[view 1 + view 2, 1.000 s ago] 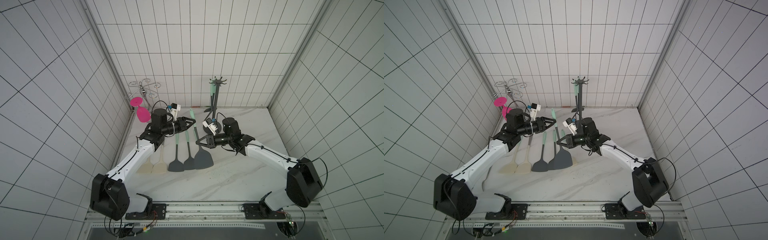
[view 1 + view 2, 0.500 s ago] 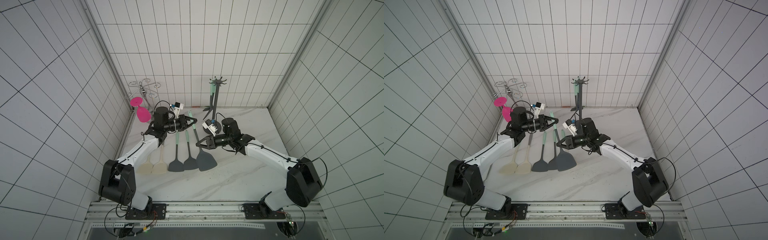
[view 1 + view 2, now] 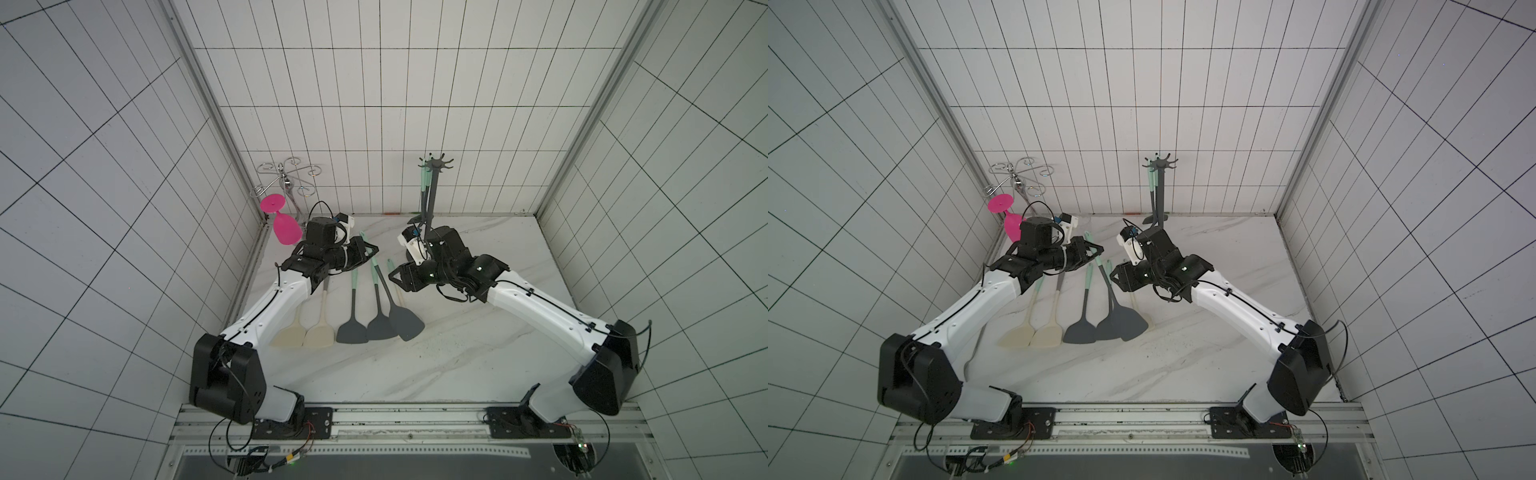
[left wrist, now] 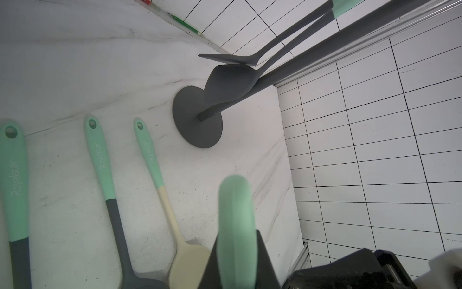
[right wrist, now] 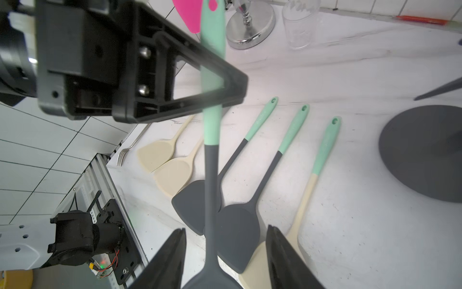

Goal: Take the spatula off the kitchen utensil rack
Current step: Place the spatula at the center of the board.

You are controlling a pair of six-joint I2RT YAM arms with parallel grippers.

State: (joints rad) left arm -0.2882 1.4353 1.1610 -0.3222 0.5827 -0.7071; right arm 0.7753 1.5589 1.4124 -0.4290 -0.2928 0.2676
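One spatula (image 5: 211, 175) bridges both grippers. My left gripper (image 3: 371, 252) pinches its mint handle, so I judge the right gripper (image 5: 226, 252), jaws spread either side of the neck, can close on it.

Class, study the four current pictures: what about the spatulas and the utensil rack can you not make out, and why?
Held spatula: blade cut off by the right wrist view's edge; left wrist view shows only its blurred handle.
Kitchen utensil rack: base largely hidden behind the right arm in both top views; hooks cut off in the left wrist view.
Hanging spatulas: their hooks too small in top views.
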